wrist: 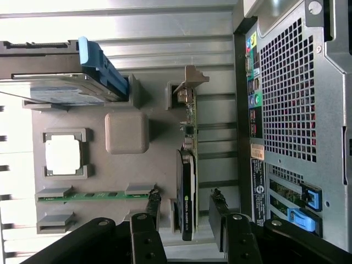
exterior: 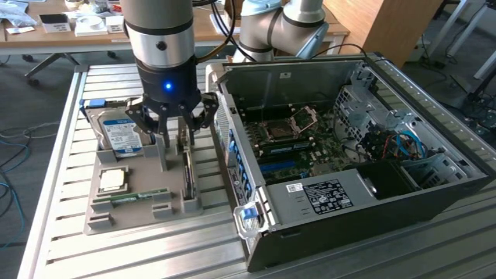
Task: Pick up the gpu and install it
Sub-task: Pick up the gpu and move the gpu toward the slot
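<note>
Over the grey tray [exterior: 143, 174], your open gripper [exterior: 176, 135] straddles the upright gpu [wrist: 187, 192]; closing off-centre could tilt or jam it.

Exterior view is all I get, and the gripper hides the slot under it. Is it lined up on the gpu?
Observer: Yes. In the wrist view the gpu stands on edge in the grey tray, between the fingers of the gripper.
Operator: Is it clamped?
Observer: No. The jaws are open, with a gap showing on each side of the card.
Operator: Which part do they flank?
Observer: The black fan end. The silver bracket is at the card's other end.
</note>
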